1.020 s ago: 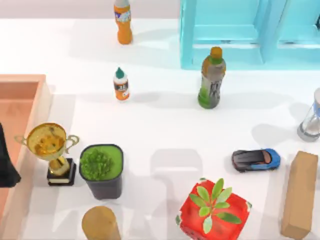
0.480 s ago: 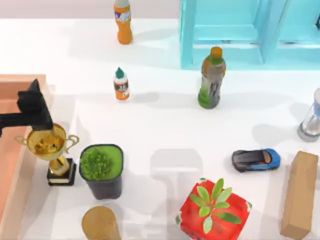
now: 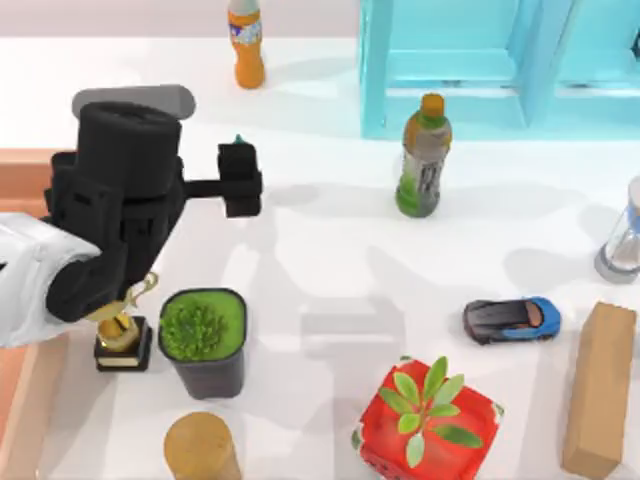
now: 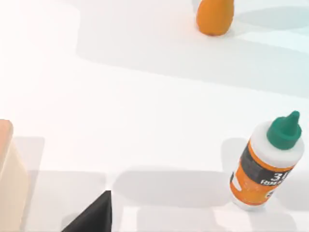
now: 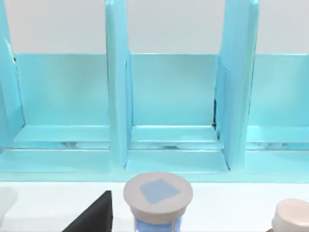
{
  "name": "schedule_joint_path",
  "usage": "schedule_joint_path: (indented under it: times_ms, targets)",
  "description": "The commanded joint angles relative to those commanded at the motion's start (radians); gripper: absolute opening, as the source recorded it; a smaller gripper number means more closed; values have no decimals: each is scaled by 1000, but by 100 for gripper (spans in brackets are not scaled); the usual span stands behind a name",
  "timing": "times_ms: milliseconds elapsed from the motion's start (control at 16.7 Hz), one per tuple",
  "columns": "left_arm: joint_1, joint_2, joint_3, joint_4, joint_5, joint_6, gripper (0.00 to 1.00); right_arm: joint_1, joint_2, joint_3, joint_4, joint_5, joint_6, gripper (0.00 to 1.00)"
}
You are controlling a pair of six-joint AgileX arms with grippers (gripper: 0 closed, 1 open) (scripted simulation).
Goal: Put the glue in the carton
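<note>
Left gripper (image 3: 240,180) of mine hangs over the glue (image 4: 264,166), covering most of it from above; whether its fingers are wide or narrow I cannot tell. That bottle stands upright on the white table (image 3: 330,260), well apart from the carton (image 3: 25,172) at the table's left edge.

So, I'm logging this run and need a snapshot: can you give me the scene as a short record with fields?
stage: reaching, glue not yet grasped
left claw: over the glue, hiding most of it from above
glue: upright on the table, teal cap on
carton: at the table's left edge, partly under the left arm
near left arm: gold trophy, green potted plant
behind glue: orange bottle
</note>
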Motion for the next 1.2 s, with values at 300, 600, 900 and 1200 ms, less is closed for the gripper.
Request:
schedule_joint_path:
  times_ms: [300,600,900,1200]
  targets:
    - [-83,268,111,45,-63,-50,100,0,0,0,0,0,0,100]
    - [-94,303,124,50,-72,-56,100,0,0,0,0,0,0,100]
    - [-79,324,149,52,-60,-46,100,0,0,0,0,0,0,100]
    - [-25,487,295,85,-16,-8,100,0,0,0,0,0,0,100]
